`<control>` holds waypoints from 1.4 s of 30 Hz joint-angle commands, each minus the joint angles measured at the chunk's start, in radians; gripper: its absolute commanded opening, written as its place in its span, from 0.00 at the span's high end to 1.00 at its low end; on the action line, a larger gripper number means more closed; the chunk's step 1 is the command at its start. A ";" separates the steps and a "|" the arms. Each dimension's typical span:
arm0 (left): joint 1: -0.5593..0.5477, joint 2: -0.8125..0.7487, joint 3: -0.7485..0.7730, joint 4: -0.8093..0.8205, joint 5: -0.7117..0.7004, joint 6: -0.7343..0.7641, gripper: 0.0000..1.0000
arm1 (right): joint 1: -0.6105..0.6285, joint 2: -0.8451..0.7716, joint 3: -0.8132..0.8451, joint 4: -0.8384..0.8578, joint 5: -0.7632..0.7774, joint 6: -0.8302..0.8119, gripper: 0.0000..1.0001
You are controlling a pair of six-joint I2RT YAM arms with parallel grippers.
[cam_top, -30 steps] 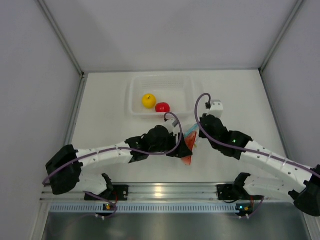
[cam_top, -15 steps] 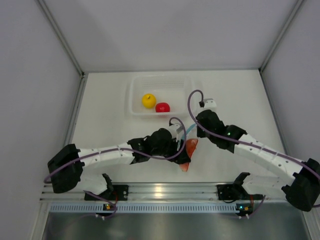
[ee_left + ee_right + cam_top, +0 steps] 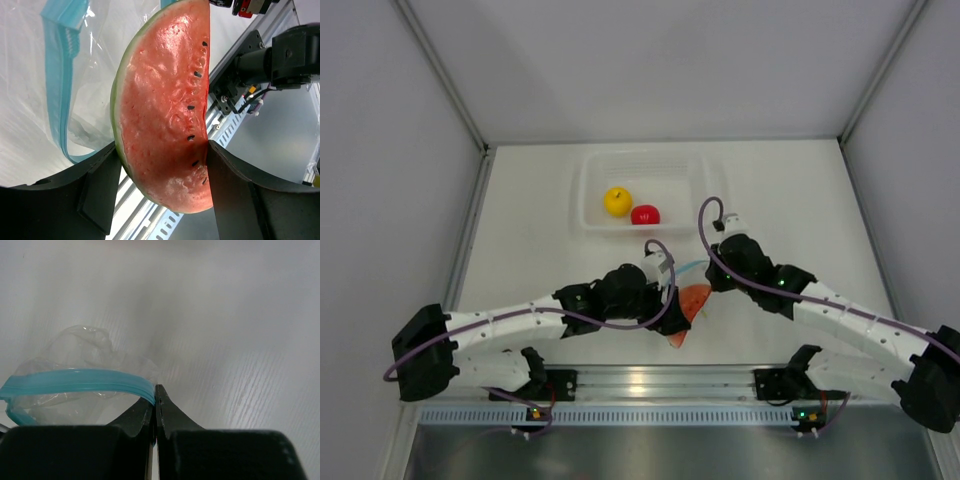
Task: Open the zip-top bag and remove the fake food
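The fake food piece in play is a red watermelon slice with a green rind (image 3: 165, 105) (image 3: 688, 306). My left gripper (image 3: 161, 150) (image 3: 670, 298) is shut on it, one finger on each side. The clear zip-top bag (image 3: 30, 100) hangs just behind the slice, its teal zip strip (image 3: 60, 75) gaping. My right gripper (image 3: 156, 390) (image 3: 710, 276) is shut on the end of that zip strip (image 3: 75, 377), and the crumpled bag (image 3: 85, 347) hangs off to its left above the table. A yellow fruit (image 3: 617, 201) and a red fruit (image 3: 645, 214) lie in the clear tray (image 3: 588, 185).
The tray stands at the back centre of the white table (image 3: 540, 250). Grey walls close in the left, back and right. An aluminium rail (image 3: 650, 380) with both arm bases runs along the near edge, just below the slice.
My left gripper has drawn the watermelon slice toward the near edge and a little left. The right gripper has come nearer too, still pinching the zip strip.
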 commanded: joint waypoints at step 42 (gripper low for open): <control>0.027 -0.128 -0.130 0.639 -0.033 -0.089 1.00 | -0.148 0.026 0.034 0.045 -0.137 0.028 1.00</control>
